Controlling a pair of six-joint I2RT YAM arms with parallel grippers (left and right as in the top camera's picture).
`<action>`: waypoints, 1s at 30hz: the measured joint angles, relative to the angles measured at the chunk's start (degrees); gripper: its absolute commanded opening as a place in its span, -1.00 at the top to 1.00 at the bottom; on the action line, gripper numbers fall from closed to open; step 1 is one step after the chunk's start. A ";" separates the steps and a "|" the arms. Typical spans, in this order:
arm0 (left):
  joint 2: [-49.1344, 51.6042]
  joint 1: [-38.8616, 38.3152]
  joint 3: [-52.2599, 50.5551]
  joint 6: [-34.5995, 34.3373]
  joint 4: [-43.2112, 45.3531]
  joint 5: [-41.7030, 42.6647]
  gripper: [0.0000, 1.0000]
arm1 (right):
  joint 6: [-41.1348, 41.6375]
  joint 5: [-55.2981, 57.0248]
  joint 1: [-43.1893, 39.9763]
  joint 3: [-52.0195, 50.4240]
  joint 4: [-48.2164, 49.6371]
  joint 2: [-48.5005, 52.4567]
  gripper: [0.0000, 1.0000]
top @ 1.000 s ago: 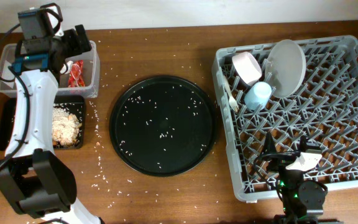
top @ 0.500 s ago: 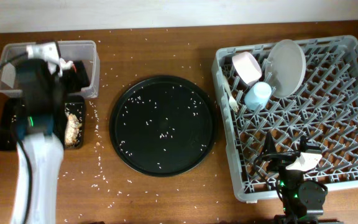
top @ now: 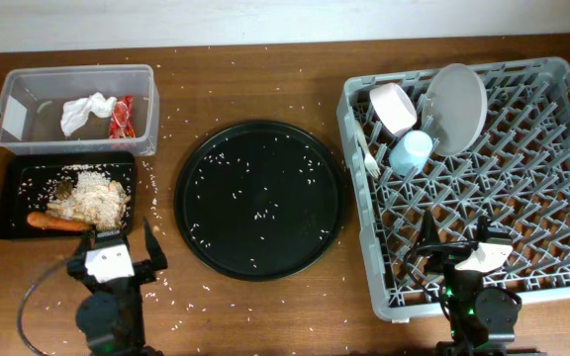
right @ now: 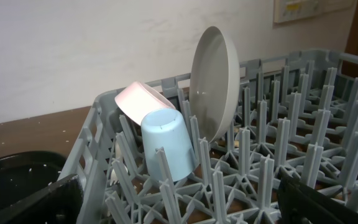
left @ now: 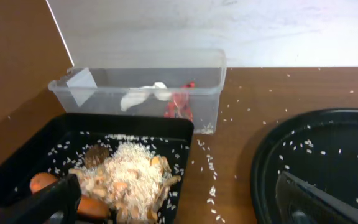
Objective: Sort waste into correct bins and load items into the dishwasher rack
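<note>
Left gripper point(top: 113, 249) low at the near edge of the table point(top: 265, 67), just below the shallow black tray point(top: 13, 178); jaws spread wide, nothing between them. Right gripper point(top: 458, 242) over the near edge of the dishwasher rack point(top: 522, 218), jaws likewise wide apart and empty. Clear tub point(top: 77, 74) at far left, holding the crumpled white napkin point(top: 85, 111) and, touching it on the right, the red wrapper point(top: 121, 117). Black tray sits directly in front of the tub, nearly touching it. In it: a heap of rice scraps point(top: 95, 196), a small brown lump point(top: 64, 188) at the heap's left edge, and the carrot point(top: 57, 222) lying along the near side against the heap. Large round black tray point(top: 181, 198) at table centre, between bins and rack, with scattered rice grains on it; more loose grains on the wood around the bins. Rack at right, loaded in its far left corner: pinkish bowl point(top: 394, 107) tipped on its side, light-blue cup point(top: 411, 150) upside down and tilted just in front of it, pale plate point(top: 455, 107) standing on edge between the pegs beside both, white fork point(top: 367, 153) lying along the rack's left wall next to the cup
</note>
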 measured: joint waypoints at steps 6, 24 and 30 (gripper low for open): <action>-5.86 0.00 -3.10 0.00 -3.54 -0.02 -0.98 | 0.02 0.00 0.00 0.00 0.00 0.00 -0.97; -11.47 -0.68 -3.10 0.00 -3.91 -1.11 -0.98 | 0.00 0.00 0.00 0.00 0.00 0.00 -0.97; -11.47 -0.68 -3.10 0.00 -3.91 -1.09 -0.98 | 0.00 0.00 0.00 0.00 0.00 0.00 -0.97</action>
